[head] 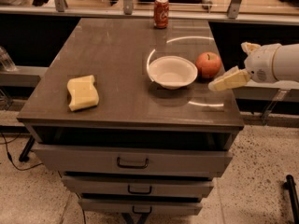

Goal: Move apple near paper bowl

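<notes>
The red-orange apple sits on the grey table top, right beside the right rim of the white paper bowl. My gripper is just to the right of the apple, at the table's right edge. It is open and empty. One cream finger reaches toward the table below the apple, and the other finger is higher and further right. Neither finger touches the apple.
A yellow sponge lies at the front left of the table. A red soda can stands at the back edge. Drawers are below the top. A rail and shelf run behind the table.
</notes>
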Available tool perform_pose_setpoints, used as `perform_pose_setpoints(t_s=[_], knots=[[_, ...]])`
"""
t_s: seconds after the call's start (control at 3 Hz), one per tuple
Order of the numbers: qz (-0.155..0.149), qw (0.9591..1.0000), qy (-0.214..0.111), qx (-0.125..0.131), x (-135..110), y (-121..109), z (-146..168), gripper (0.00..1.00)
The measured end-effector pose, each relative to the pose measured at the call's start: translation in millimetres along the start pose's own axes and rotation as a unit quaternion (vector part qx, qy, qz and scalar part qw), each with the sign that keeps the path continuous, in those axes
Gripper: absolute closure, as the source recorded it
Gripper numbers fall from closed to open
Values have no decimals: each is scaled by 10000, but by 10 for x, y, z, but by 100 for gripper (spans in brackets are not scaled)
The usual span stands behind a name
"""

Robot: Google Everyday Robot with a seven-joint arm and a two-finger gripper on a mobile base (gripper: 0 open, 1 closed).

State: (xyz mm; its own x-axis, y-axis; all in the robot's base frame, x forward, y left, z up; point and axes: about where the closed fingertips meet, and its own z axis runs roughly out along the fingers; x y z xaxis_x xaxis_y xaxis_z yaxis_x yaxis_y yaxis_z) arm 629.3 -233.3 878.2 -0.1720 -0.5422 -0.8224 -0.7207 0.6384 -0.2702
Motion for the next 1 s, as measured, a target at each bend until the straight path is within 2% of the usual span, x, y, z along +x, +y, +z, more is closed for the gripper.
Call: perform_pose_setpoints(t_s=[0.33,0.67,1.0], knots=[[-121,9981,-35,596,-228,-71,-498,0],[-327,9877,-319,1494,-669,-125,-1180,0],[-314,9789,-415,1976,-713,-289,-1469,0]])
